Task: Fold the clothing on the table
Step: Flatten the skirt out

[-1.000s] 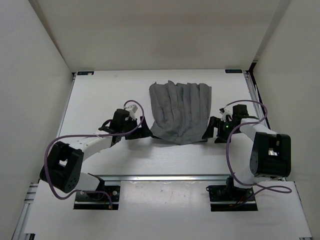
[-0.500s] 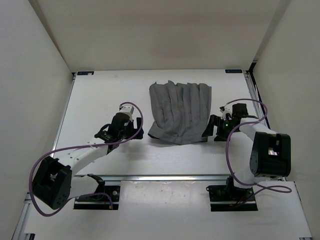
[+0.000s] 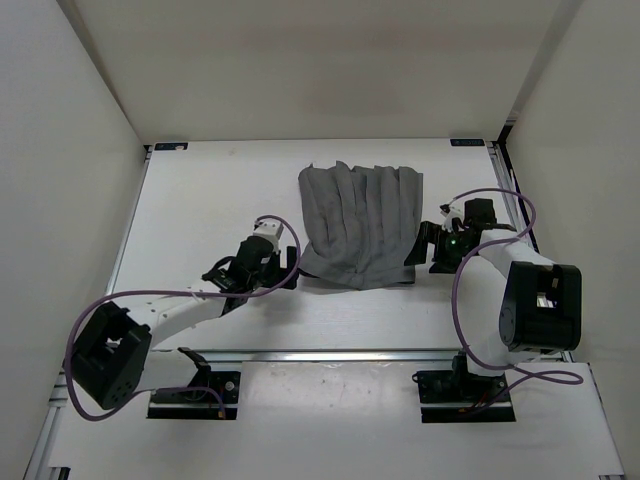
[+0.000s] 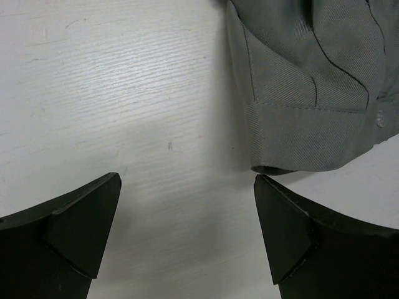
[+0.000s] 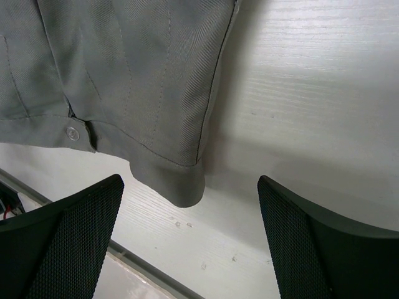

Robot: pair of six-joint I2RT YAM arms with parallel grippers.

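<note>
The grey clothing (image 3: pixel 360 222) lies folded and pleated on the white table (image 3: pixel 200 200), slightly right of centre. My left gripper (image 3: pixel 287 268) stands open at its near-left corner, low over the table, nothing between its fingers; that corner (image 4: pixel 299 149) shows just ahead of the right fingertip (image 4: pixel 283 218). My right gripper (image 3: pixel 421 249) is open beside the garment's near-right corner. In the right wrist view the hemmed corner (image 5: pixel 181 180) with a button (image 5: pixel 73 133) lies ahead of the open fingers (image 5: pixel 81 218), apart from them.
A silver rail (image 3: pixel 330 354) runs across the near side of the table, with both arm bases on the near side of it. Pale walls close in left, right and far. The rail edge (image 5: pixel 75 215) shows close beside the right gripper.
My left gripper turned and stayed low at the garment's near-left corner. My right gripper shifted slightly up along the right edge. The garment has not moved.
</note>
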